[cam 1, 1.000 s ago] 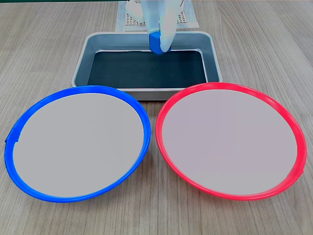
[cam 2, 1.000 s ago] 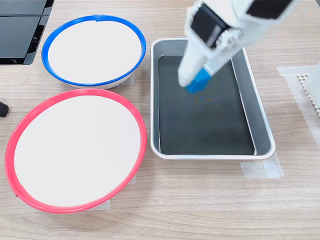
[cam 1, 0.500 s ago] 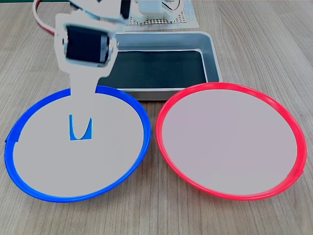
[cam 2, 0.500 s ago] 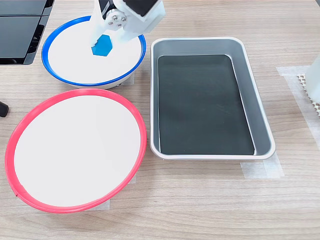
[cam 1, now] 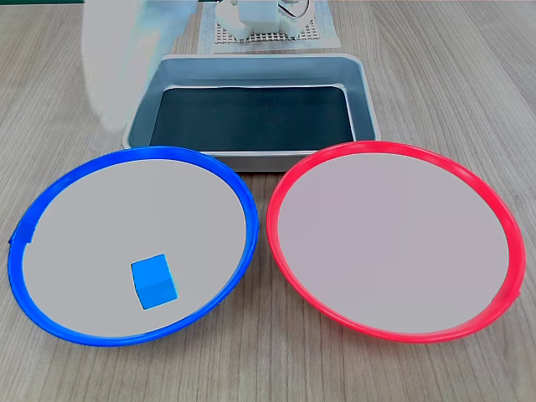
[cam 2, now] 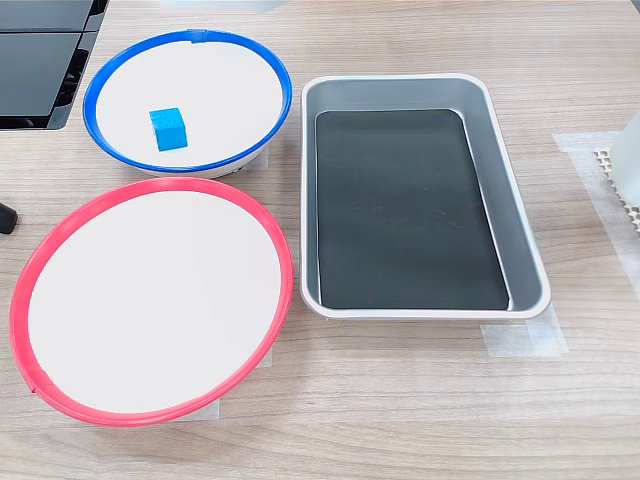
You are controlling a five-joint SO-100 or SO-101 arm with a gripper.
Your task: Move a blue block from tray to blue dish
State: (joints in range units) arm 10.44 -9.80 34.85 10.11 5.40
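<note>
- Now the small bright blue cube (cam 1: 154, 282) (cam 2: 168, 129) lies on the pale grey centre of the large round flat dish with a bright blue rim (cam 1: 243, 209) (cam 2: 283, 80), loose, with nothing touching it.
- Within that dish the cube sits toward 6 o'clock in the first exterior view, and toward 7 o'clock of the dish's centre in the second exterior view.
- Just beside the blue-rimmed dish lies a same-sized round flat dish with a bright red rim (cam 1: 394, 149) (cam 2: 150, 185); it is at 3 o'clock of the blue one in the first exterior view and at 6 o'clock in the second exterior view. Its pale centre is bare.
- A rectangular grey metal tray with rounded corners, raised sides and a black bottom (cam 1: 364, 92) (cam 2: 520, 220) stands at 12 o'clock of the two dishes in the first exterior view and at 3 o'clock of them in the second exterior view. Nothing lies in it.
- All three rest on a light wooden table (cam 1: 452, 59) (cam 2: 400, 400).
- Only a pale, blurred shape of the arm (cam 1: 126, 63) shows, at 11 o'clock of the first exterior view, beside the tray's left end. The tool cannot be made out in the blur, so I cannot tell how far its jaws stand apart; it has no hold on the cube.
</note>
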